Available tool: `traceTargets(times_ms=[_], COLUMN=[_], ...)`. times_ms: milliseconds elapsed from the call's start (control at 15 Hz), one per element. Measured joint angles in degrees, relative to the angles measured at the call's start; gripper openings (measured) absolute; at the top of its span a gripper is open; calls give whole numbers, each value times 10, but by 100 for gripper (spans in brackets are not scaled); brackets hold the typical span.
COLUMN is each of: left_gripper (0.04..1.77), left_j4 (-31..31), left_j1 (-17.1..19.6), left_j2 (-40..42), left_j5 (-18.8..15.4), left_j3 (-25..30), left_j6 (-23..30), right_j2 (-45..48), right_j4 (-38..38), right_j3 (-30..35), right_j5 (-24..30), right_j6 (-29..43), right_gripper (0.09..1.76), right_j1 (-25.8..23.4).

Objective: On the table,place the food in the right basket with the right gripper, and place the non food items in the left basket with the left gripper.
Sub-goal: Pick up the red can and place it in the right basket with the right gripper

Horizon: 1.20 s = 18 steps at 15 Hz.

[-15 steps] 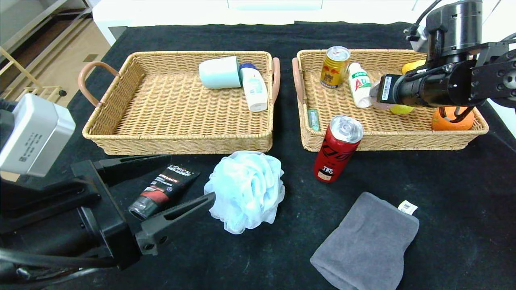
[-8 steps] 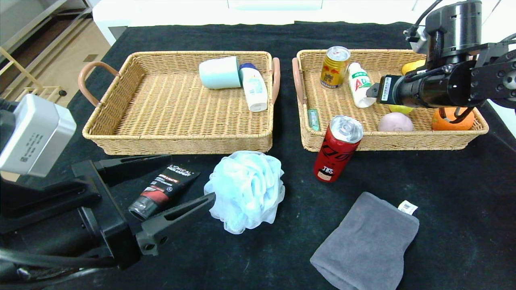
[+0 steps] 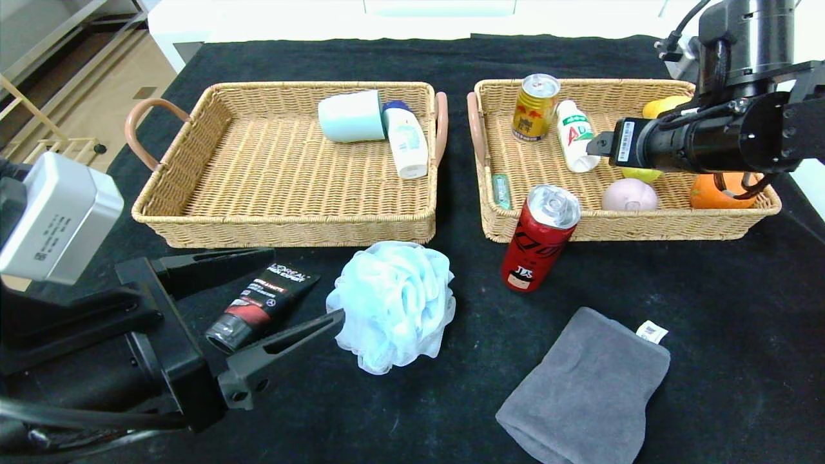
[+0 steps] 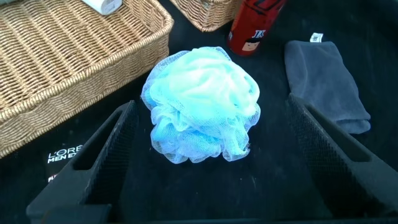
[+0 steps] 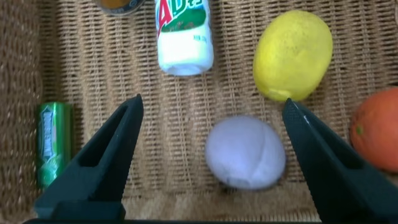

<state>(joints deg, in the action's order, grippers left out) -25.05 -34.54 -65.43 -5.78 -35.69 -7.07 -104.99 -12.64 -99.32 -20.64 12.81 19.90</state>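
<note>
My right gripper (image 3: 596, 143) hangs open and empty above the right basket (image 3: 644, 224). Below it lies a pale pink round fruit (image 3: 630, 194), seen between the open fingers in the right wrist view (image 5: 245, 152). The basket also holds a gold can (image 3: 535, 106), a white AD bottle (image 3: 575, 135), a lemon (image 5: 293, 54), an orange (image 3: 709, 193) and a green tube (image 3: 501, 191). My left gripper (image 3: 258, 303) is open low at the front left, over a blue bath pouf (image 3: 392, 304) that lies between its fingers (image 4: 202, 106). A black L'Oreal tube (image 3: 263, 304), a red can (image 3: 540, 237) and a grey cloth (image 3: 586, 386) lie on the table.
The left basket (image 3: 193, 219) holds a pale green cup (image 3: 351, 116) and a white lotion bottle (image 3: 406, 140) at its far right corner. The table is covered in black cloth (image 3: 741, 309). Its far edge meets a white surface.
The pink fruit left my right gripper and dropped into the right basket near its front wall. My right gripper then rose and drew back slightly to the right. The left arm has not moved.
</note>
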Motion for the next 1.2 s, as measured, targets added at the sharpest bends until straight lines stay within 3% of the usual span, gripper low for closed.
traceTargets(times_ms=[267, 667, 867, 1200], left_gripper=[172, 172, 172, 172], left_j4=[0, 6, 6, 4], left_j1=[0, -1, -1, -1], left_j2=[0, -3, -3, -3], left_j5=[0, -1, -1, 1], left_j3=[0, 0, 1, 2], left_j6=[0, -1, -5, -5], right_j2=[80, 246, 309, 346], right_j4=[4, 11, 73, 228], right_j3=[104, 312, 420, 555], right_j5=[33, 199, 243, 252], right_j6=[0, -50, -83, -121], right_gripper=[167, 169, 170, 170], right_j1=[5, -1, 5, 63])
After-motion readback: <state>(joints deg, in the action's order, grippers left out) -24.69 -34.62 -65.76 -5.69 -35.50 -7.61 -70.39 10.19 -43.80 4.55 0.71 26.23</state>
